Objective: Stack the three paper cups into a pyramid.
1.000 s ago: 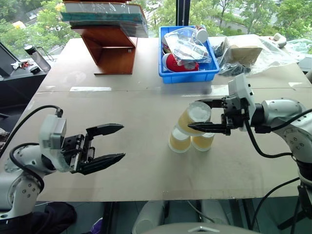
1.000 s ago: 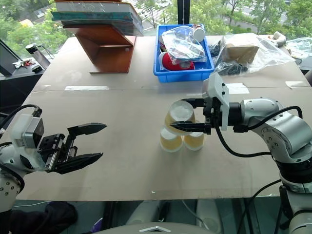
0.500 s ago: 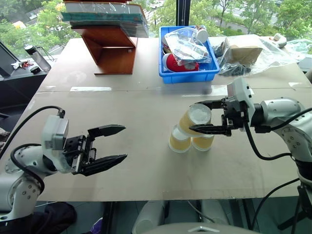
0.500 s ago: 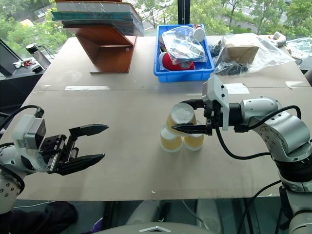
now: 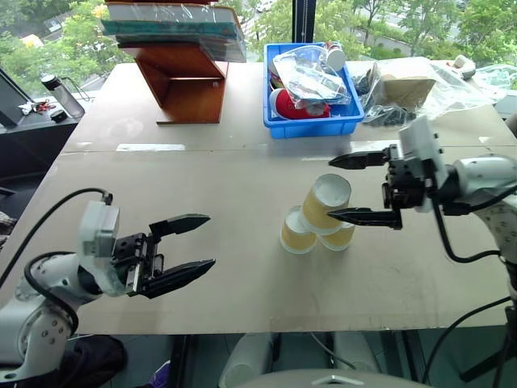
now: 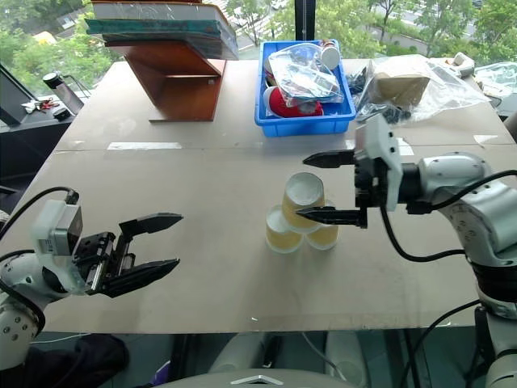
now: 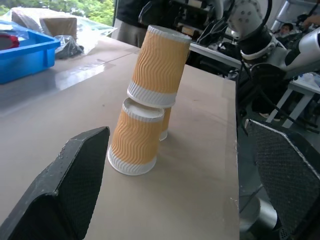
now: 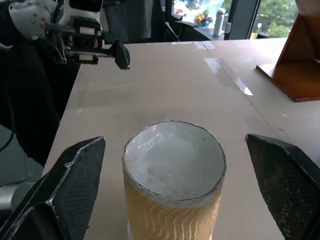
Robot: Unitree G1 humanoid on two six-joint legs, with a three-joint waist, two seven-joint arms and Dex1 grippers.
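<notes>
Two yellow-tan paper cups (image 5: 297, 232) (image 5: 340, 238) stand bottom up side by side at the middle of the table (image 5: 242, 178). A third cup (image 5: 326, 203) rests on them, its white base upward (image 8: 172, 165). My right gripper (image 5: 331, 188) is open, and its fingers (image 8: 70, 185) stand wide on either side of the top cup without touching it. My left gripper (image 5: 211, 241) hovers open and empty over the table's front left, well away from the cups, pointing toward them (image 7: 159, 67).
At the back of the table are a blue bin (image 5: 311, 126) of packaged items, a wooden stand (image 5: 190, 85) with books on top, and a crumpled plastic bag with a box (image 5: 408, 85). A dark bottle (image 5: 61, 94) stands beyond the left edge.
The right gripper has opened, let go of the top cup and drawn back a little to the right. The cup stays on the two lower ones. The left gripper has hardly moved.
</notes>
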